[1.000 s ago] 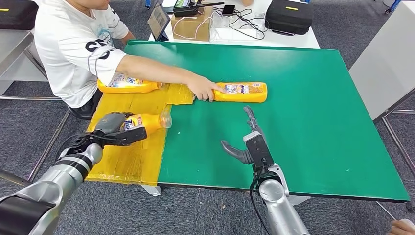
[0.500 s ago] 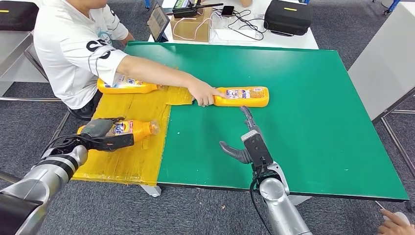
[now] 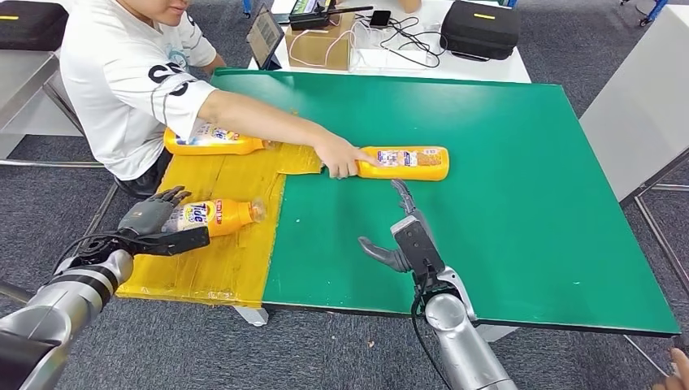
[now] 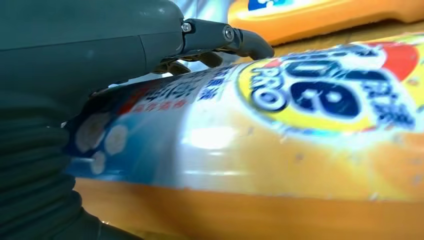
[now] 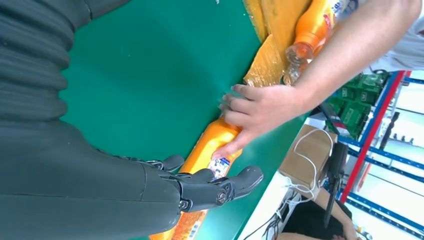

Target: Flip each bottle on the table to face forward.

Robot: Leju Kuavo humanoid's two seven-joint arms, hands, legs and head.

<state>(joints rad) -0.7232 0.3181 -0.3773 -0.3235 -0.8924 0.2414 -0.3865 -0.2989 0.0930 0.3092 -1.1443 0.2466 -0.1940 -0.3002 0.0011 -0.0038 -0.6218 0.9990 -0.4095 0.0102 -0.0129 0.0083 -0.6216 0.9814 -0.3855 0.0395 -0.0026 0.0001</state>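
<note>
On the yellow mat (image 3: 213, 268) at the table's left end, your left hand (image 3: 149, 218) is open over the Tide bottle (image 3: 213, 217), lying on its side with the label up. Right hand (image 3: 404, 234) hovers over the green table (image 3: 520, 203), fingers spread, holding nothing, just short of the second bottle (image 3: 404, 162). A person's hand (image 3: 341, 157) rests on that bottle's neck end. Third bottle (image 3: 213, 140) lies by the person's arm.

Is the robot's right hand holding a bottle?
No, in the head view the right hand hovers open over the green table, short of the bottle that a person's hand is touching.
</note>
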